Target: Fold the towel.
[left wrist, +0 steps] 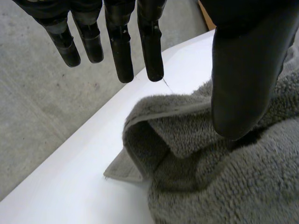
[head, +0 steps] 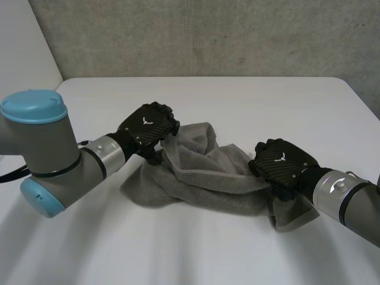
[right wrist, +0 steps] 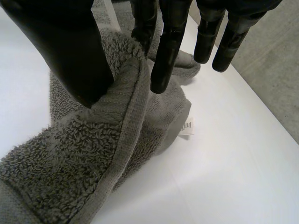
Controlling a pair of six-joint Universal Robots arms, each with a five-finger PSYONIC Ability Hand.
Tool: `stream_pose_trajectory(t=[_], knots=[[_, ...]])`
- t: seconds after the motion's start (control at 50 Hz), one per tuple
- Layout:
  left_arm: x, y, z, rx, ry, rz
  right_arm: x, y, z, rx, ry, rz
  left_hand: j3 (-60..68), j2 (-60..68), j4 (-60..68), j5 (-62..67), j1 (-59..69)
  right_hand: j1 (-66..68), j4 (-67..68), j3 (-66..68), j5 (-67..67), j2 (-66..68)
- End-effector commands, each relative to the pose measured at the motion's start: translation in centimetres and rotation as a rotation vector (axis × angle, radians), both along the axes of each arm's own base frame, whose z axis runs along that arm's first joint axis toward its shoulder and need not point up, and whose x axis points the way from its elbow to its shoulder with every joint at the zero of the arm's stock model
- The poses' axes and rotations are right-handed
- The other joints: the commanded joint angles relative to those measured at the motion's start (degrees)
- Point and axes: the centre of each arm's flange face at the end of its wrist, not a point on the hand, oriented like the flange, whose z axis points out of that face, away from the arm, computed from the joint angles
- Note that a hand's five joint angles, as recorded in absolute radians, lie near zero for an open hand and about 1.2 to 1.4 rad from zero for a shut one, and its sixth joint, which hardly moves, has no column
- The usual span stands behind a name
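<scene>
Head view: a crumpled grey terry towel (head: pixel 205 175) lies on the white desk (head: pixel 208 101) between the two hands, heaped into loose folds. The left hand (head: pixel 148 126) sits at one end of it, the right hand (head: pixel 279 159) at the other end, with a flap of cloth hanging below the right palm.

Left wrist view: the left hand is spread. Its fingers (left wrist: pixel 122 51) are straight and hang clear of the cloth, above the desk edge and the grey concrete floor (left wrist: pixel 37 116). Its thumb (left wrist: pixel 243 84) presses its tip down on the towel just beside a raised, rolled fold (left wrist: pixel 154 126).

Right wrist view: a ridge of towel with a flat woven hem (right wrist: pixel 128 121) stands up between the thumb (right wrist: pixel 70 51) and the straight fingers (right wrist: pixel 163 60) of the right hand. Thumb and fingers stand open on either side of this edge. A small white label (right wrist: pixel 187 126) sticks out of the cloth beyond the fingertips, lying on the desk.
</scene>
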Motion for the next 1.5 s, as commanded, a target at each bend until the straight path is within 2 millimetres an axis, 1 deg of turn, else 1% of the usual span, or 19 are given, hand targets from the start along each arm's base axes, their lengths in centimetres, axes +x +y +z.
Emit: stream_pose_trajectory(t=[0.02,0.5,0.56,0.6,0.64,0.72,0.88,0.98,1.08,1.24,1.28,1.3,1.34,1.36,1.38,1.4,1.44,1.46,1.5], knots=[[-1.0,-0.5,-0.4,-0.024,0.011,-0.022,0.0,0.1,-0.2,0.003,0.001,0.001,-2.8,-1.5,-3.1,0.5,-1.4,-0.4,-4.4,-2.7,-0.2,-2.0],[-1.7,-2.4,-4.4,-0.108,-0.055,-0.044,0.1,-0.3,-2.0,0.048,0.001,-0.005,-2.8,5.2,-3.1,7.2,5.3,3.5,-4.4,-2.7,3.7,1.9],[-1.9,-2.6,-4.4,-0.130,-0.044,-0.046,0.2,-0.4,-1.9,0.043,0.001,-0.007,-2.8,14.5,-3.1,16.6,14.7,10.2,-4.4,-2.7,10.4,8.6],[-1.9,-2.7,-4.2,-0.137,-0.039,-0.048,0.1,-0.4,-2.0,0.045,0.000,-0.009,-2.8,24.5,-3.1,26.6,24.7,16.6,-4.4,-2.7,16.8,15.0],[-1.9,-2.6,-3.9,-0.139,-0.026,-0.067,0.1,-0.5,-1.9,0.042,-0.001,-0.009,-2.8,48.1,-3.1,50.1,48.2,29.1,-4.4,-2.7,29.3,27.5],[-1.9,-2.7,-3.5,-0.134,-0.012,-0.069,0.1,-0.6,-1.5,0.029,-0.003,-0.013,-2.8,48.2,-3.1,50.3,48.3,29.1,-4.4,-2.7,29.4,27.5],[-0.9,-1.9,0.2,-0.136,0.051,-0.038,-0.3,-0.4,1.5,-0.056,-0.035,-0.030,-2.8,48.2,-3.1,50.3,48.3,29.1,-4.4,-2.7,29.4,27.5],[1.0,0.8,3.0,-0.100,0.050,-0.009,-0.4,0.5,4.2,-0.071,-0.081,-0.042,-2.8,48.2,-3.1,50.3,48.3,29.1,-4.4,-2.7,29.4,27.5],[2.1,2.9,3.9,-0.033,0.019,0.004,-0.5,1.2,4.9,-0.007,-0.063,-0.030,-2.8,48.2,-3.1,50.3,48.3,29.1,-4.4,-2.7,29.4,27.5],[4.2,0.3,3.8,-0.015,-0.008,0.132,0.9,-1.7,3.4,-0.030,0.081,0.018,-2.8,48.2,-3.1,50.3,48.3,29.1,-4.4,-2.7,29.4,27.5],[4.1,-3.4,4.7,-0.100,0.004,0.242,2.1,-4.8,5.0,-0.139,0.077,-0.040,-2.8,48.2,-3.1,50.3,48.3,29.1,-4.4,-2.7,29.4,27.5],[4.1,-3.5,4.7,-0.101,0.005,0.243,2.2,-4.8,5.0,-0.139,0.077,-0.040,-2.8,48.2,-3.1,50.3,48.3,29.1,-4.4,-2.7,29.4,27.5],[4.1,-5.4,6.1,-0.172,0.031,0.308,4.2,-8.2,9.5,-0.361,-0.030,-0.108,-2.8,48.2,-3.1,50.3,48.3,29.1,-4.4,-2.7,29.4,27.5],[4.1,-7.1,8.0,-0.255,0.064,0.372,4.2,-8.2,9.6,-0.362,-0.031,-0.109,-2.8,48.2,-3.1,50.3,48.3,29.1,-4.4,-2.7,29.4,27.5],[4.0,-8.2,10.3,-0.340,0.120,0.429,4.7,-9.5,13.3,-0.505,-0.139,-0.150,-2.8,48.2,-3.1,50.3,48.3,29.1,-4.4,-2.7,29.4,27.5],[4.0,-8.2,10.3,-0.341,0.121,0.430,4.7,-9.5,13.4,-0.506,-0.140,-0.150,-2.8,48.2,-3.1,50.3,48.3,29.1,-4.4,-2.7,29.4,27.5],[3.3,-8.6,15.8,-0.525,0.261,0.476,4.5,-10.1,22.0,-0.781,-0.457,-0.212,-2.8,48.2,-3.1,50.3,48.3,29.1,-4.4,-2.7,29.4,27.5],[3.3,-8.6,15.8,-0.526,0.262,0.476,4.5,-10.1,22.0,-0.782,-0.459,-0.212,-2.8,48.2,-3.1,50.3,48.3,29.1,-4.4,-2.7,29.4,27.5],[3.0,-5.7,22.5,-0.712,0.459,0.426,3.5,-8.1,27.0,-0.885,-0.690,-0.198,-2.8,48.2,-3.1,50.3,48.3,29.1,-4.4,-2.7,29.4,27.5]])
